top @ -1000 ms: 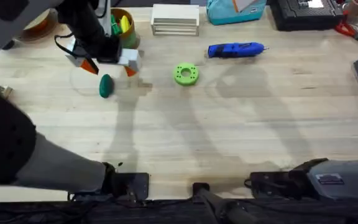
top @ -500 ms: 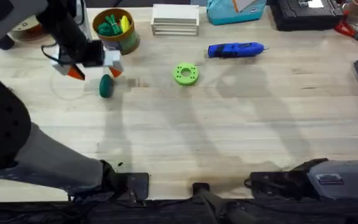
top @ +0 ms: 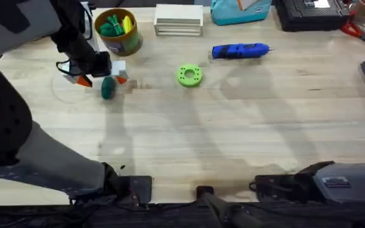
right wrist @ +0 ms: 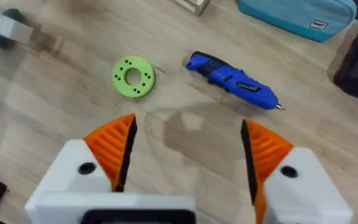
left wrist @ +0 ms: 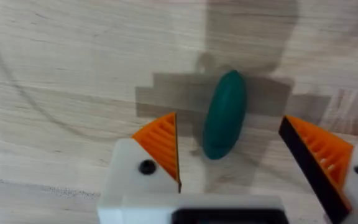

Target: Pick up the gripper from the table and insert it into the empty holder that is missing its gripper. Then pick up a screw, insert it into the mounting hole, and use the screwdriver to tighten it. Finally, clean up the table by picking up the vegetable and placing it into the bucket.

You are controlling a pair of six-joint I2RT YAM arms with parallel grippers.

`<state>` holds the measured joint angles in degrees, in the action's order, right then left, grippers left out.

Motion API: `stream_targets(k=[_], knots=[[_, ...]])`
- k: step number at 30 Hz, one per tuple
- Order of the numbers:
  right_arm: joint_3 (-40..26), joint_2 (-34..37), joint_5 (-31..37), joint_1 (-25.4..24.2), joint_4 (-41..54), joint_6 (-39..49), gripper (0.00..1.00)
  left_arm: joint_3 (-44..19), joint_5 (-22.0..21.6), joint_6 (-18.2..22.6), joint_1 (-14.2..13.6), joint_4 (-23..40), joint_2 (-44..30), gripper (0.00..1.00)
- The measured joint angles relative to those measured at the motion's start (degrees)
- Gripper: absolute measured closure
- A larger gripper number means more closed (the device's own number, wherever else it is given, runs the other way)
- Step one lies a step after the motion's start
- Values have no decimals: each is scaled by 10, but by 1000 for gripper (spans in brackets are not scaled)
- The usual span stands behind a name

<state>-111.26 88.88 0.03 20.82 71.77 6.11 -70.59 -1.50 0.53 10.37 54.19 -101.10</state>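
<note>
One small thing is the business of the moment: the vegetable (top: 108,87), lying on the table (top: 233,139) toward the far left corner, just in front of the bucket (top: 117,30). Over it hangs the left gripper (top: 98,77), jaws wide apart with nothing between them but the toy; from its own wrist camera the vegetable (left wrist: 224,114) sits in the gap, nearer one orange pad than the other and lying roughly lengthwise to the fingers (left wrist: 159,144). I would judge it light and hard, a smooth plastic or rubbery oval that could squirt out of a pinch taken near either rounded end, so the safest hold looks to be across its thick middle, with the ribbed pads squared to its long sides. It is dark green, glossy, plump in the belly and tapering to blunt tips, resting flat on the wood beside a faint taped patch. The bucket behind it is a short olive-yellow tub with a purple band, already holding some green and yellow pieces, so the carry should be brief. Further right along the table lies a bright green ring (top: 189,75), and beyond that the blue screwdriver (top: 240,50) near the far edge. At the near right, the right gripper (right wrist: 185,155) is also spread open and empty, hovering well clear of both.
</note>
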Motion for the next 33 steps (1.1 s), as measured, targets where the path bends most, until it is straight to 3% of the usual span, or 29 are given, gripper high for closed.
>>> stream_targets(k=[18,19,25,33], knots=[[0,0,0,0,2,2,94,0,9,4,0,0,-46,14],[0,0,0,0,2,2,95,0,9,2,0,0,-46,50],[0,0,1,0,2,2,94,-2,18,6,-3,1,-44,948],[0,0,2,0,2,2,94,-6,19,5,-3,37,-44,977]])
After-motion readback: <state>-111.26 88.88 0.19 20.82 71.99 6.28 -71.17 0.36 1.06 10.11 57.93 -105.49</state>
